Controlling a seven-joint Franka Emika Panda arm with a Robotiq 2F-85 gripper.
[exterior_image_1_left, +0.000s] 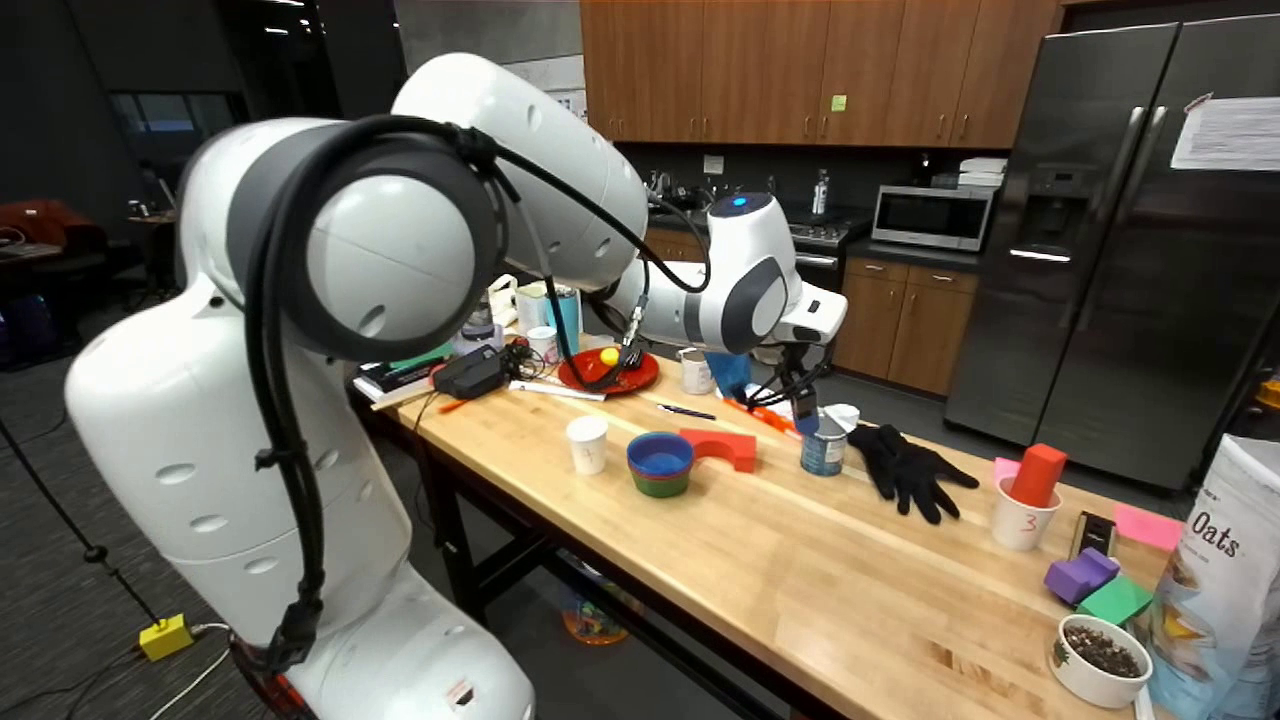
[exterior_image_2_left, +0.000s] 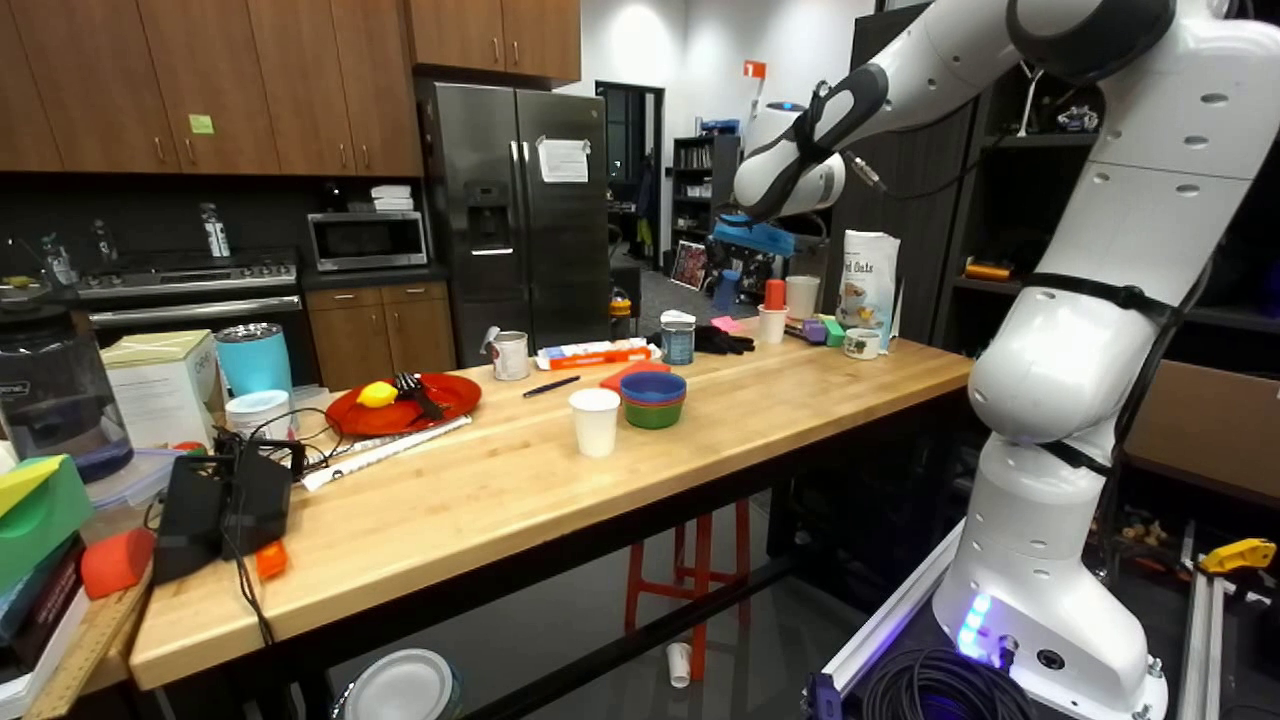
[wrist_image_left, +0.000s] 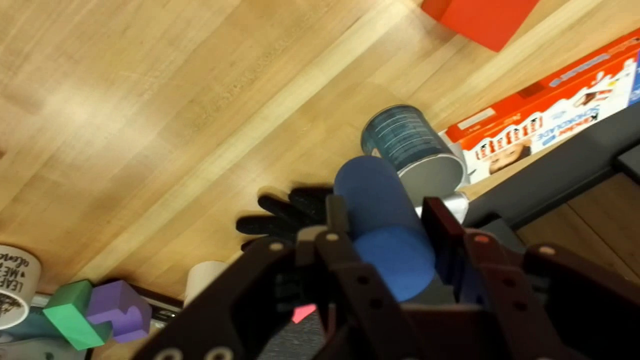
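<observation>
Yeah, the tool (wrist_image_left: 387, 212) is just partway spread, pinching a blue cylinder (wrist_image_left: 395, 262) by its sides near a tin can (wrist_image_left: 405, 137).

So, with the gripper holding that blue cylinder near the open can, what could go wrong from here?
The blue cylinder partly covers the rim of the open can in the wrist view, so lowering it there might tip the can over. A bump could also push the can against the Kinder box beside it. If the gripper loses hold, the round cylinder could roll off the nearby edge of the table.
</observation>
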